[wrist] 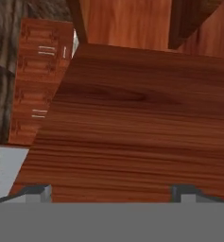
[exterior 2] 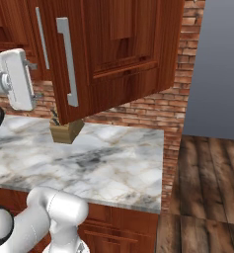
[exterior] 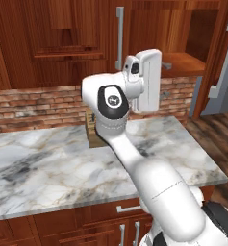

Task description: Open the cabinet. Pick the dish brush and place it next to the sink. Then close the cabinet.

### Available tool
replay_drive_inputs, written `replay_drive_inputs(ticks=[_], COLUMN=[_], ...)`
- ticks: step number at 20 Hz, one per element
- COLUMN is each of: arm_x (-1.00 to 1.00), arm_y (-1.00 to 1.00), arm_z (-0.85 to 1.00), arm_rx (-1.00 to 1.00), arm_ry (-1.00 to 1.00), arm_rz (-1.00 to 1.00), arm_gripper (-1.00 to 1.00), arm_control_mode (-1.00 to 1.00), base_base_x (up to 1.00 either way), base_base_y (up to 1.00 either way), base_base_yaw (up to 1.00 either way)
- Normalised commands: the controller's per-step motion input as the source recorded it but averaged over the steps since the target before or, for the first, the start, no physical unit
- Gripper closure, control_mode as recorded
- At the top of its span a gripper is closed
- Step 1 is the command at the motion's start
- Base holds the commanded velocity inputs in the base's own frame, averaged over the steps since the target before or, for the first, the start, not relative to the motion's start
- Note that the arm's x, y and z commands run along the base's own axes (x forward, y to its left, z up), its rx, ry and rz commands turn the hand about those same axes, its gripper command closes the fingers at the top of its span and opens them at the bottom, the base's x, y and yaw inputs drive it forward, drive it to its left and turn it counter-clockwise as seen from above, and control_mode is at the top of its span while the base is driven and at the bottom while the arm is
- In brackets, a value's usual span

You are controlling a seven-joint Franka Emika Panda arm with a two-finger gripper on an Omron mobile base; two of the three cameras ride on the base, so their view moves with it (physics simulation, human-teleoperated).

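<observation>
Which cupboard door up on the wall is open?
The cabinet's door with the wide flat silver handle is open: in the right base view it swings out over the marble counter. The door with the thin handle behind it stays flat.

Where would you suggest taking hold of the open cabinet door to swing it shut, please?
Probably the long silver bar handle, about mid-length. It runs vertically and stands off the front of the open door on posts, so the jaws could close sideways across the bar. Come from the door's front face, the side with the handle, which is turned toward the counter's end.
</observation>
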Motion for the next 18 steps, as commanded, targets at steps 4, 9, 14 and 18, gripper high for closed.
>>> replay_drive_inputs(ticks=[4,9,14,18], arm_x=[0.23,0.00,0.00,0.00], arm_y=[-0.11,-0.69,-0.82,-0.76], arm_z=[0.00,-0.13,-0.06,0.00], arm_rx=[-0.04,0.00,0.00,0.00], arm_ry=[0.05,0.05,0.02,0.01], arm_rz=[-0.12,-0.07,-0.07,-0.02], arm_gripper=[-1.00,-1.00,-1.00,-1.00], arm_control_mode=[-1.00,-1.00,-1.00,-1.00], base_base_x=[0.00,0.00,0.00,0.00], base_base_y=[0.00,0.00,0.00,0.00], base_base_yaw=[0.00,0.00,0.00,0.00])
